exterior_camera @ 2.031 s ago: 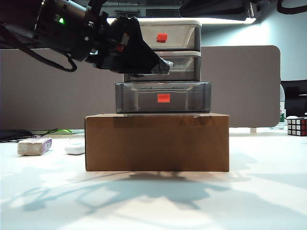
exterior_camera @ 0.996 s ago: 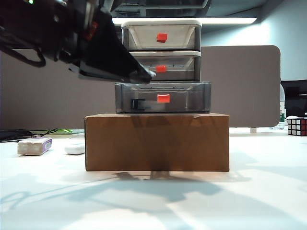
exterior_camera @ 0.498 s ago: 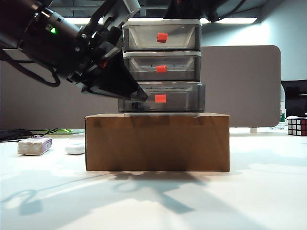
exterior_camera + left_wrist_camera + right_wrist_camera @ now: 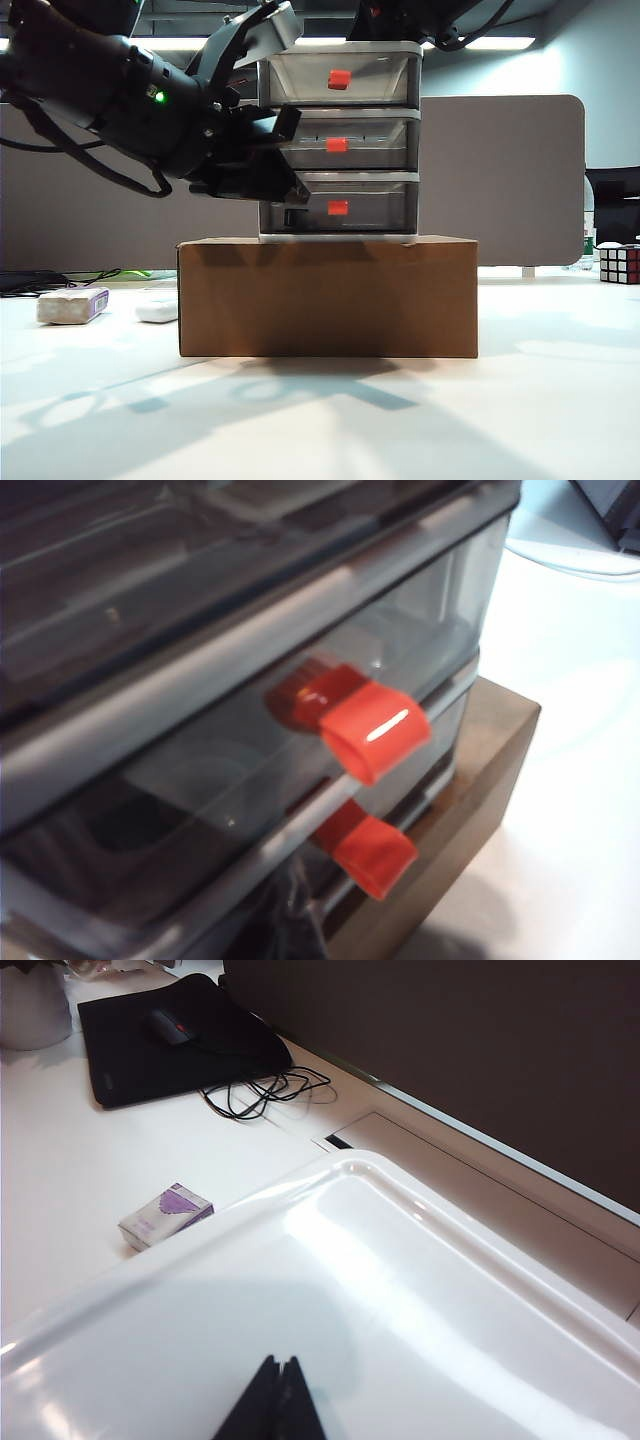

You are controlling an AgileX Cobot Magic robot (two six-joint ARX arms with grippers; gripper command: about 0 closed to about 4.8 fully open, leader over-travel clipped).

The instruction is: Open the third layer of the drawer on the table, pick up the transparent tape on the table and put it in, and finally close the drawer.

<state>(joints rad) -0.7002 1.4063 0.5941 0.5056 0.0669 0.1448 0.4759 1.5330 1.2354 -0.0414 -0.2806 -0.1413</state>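
Observation:
The drawer (image 4: 340,46) stands on a brown cardboard box. Its third layer (image 4: 375,205), smoky grey with a red handle (image 4: 338,208), sits pushed in flush with the two drawers above. A dark shape, the transparent tape (image 4: 293,216), shows through its front. My left gripper (image 4: 298,190) is shut, its tip against the left part of that drawer's front. In the left wrist view the left gripper (image 4: 300,920) is a dark blur beside the lowest red handle (image 4: 372,852). My right gripper (image 4: 278,1362) is shut and empty, just over the unit's white top (image 4: 420,1290).
The cardboard box (image 4: 328,297) lifts the unit off the white table (image 4: 320,420). A purple-labelled block (image 4: 72,304) and a white bar (image 4: 156,310) lie at the left. A Rubik's cube (image 4: 619,264) stands far right. Beyond the purple-labelled block lie a black mouse pad (image 4: 170,1045) and cables.
The lowest drawer has slid from pulled out to flush with the frame. My left gripper followed it in toward the unit. The right arm came in over the unit's top.

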